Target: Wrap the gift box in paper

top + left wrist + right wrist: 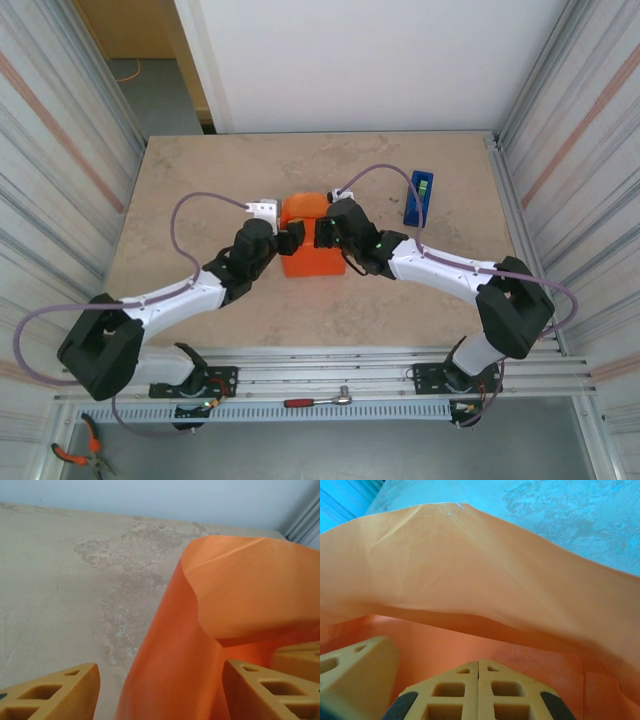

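Left fingers spread astride paper edge; right fingers pressed shut beneath fold; table bare leftward.

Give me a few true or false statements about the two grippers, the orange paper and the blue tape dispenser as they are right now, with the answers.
1. The left gripper has its fingers spread apart, with paper standing between them. True.
2. The right gripper is wide open. False: its two fingers are pressed together.
3. The orange paper lies flat and unfolded. False: it is bunched into a raised mound between the two grippers.
4. The blue tape dispenser sits on the right arm's side, apart from the paper. True.
5. The right gripper holds the tape dispenser. False: the dispenser stands alone, and that gripper is at the paper.
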Robot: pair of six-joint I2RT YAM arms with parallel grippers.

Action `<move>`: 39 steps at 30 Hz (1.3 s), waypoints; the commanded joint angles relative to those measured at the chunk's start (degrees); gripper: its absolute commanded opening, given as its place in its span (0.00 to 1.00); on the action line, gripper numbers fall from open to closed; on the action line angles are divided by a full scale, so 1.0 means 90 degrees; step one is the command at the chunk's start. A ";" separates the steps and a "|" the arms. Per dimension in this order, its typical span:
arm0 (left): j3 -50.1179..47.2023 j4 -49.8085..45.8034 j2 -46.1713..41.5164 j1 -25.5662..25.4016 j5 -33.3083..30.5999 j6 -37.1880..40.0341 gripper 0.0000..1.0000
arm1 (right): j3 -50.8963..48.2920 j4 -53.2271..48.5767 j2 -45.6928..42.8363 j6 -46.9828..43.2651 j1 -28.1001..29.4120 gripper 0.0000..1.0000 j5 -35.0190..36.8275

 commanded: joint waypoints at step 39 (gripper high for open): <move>0.0036 0.0233 0.0582 -0.0037 -0.0509 0.0205 0.60 | 0.0446 -0.1395 -0.0655 -0.0781 -0.0760 0.47 -0.0107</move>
